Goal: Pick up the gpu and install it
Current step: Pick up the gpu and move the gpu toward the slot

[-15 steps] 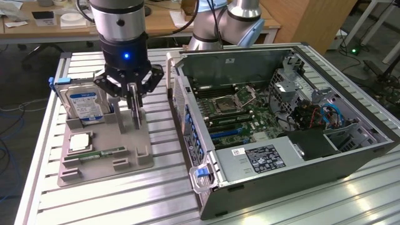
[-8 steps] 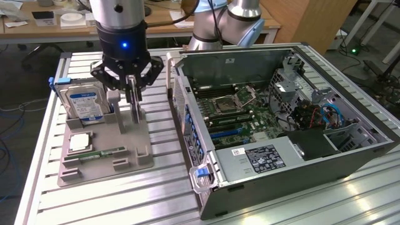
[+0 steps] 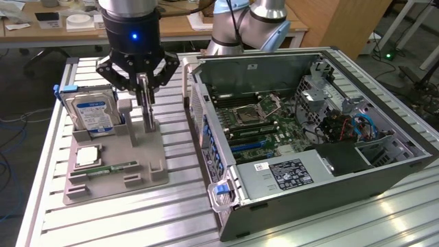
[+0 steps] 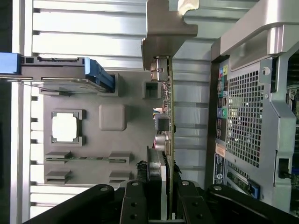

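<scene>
Clamping upright gpu (image 3: pixel 147 110) with gripper (image 3: pixel 144 87) at holder (image 3: pixel 103 181); pickup begun, not yet moved to case (image 3: pixel 329 200) or installed.

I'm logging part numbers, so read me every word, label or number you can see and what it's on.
No text can be read.
Blue label on hard drive: too small.
Black label on power supply: too small.
White sticker on computer case: too small.
Graphics card: no print legible.

1. The exterior view looks down steeply from above the desk (image 3: pixel 103 221), facing the component holder (image 3: pixel 113 164) and open computer case (image 3: pixel 309 170).
2. The wrist view looks close along the end effector (image 4: pixel 163 198); both share the gpu (image 4: pixel 164 122), holder, case.
</scene>
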You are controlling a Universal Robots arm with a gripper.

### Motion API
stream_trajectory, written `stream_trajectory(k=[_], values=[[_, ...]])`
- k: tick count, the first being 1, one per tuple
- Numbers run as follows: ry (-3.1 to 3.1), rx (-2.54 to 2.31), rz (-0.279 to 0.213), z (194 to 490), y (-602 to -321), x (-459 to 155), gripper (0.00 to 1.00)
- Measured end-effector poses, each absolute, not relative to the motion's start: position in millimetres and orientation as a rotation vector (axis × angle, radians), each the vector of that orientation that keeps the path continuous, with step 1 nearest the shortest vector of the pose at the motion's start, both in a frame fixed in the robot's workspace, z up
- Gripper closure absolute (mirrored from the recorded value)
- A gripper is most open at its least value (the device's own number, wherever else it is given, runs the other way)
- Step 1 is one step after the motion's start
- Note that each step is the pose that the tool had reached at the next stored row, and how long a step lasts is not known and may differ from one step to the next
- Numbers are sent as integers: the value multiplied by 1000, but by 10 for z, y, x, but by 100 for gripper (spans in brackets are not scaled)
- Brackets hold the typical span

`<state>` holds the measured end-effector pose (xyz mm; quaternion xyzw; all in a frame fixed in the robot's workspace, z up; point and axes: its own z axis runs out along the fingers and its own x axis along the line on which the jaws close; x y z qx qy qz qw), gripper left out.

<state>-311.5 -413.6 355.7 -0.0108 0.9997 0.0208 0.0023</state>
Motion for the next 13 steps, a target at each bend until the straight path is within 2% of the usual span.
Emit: stream_trajectory(k=[13], values=[[3136,-34,66,3861,-4136,-3115,71]])
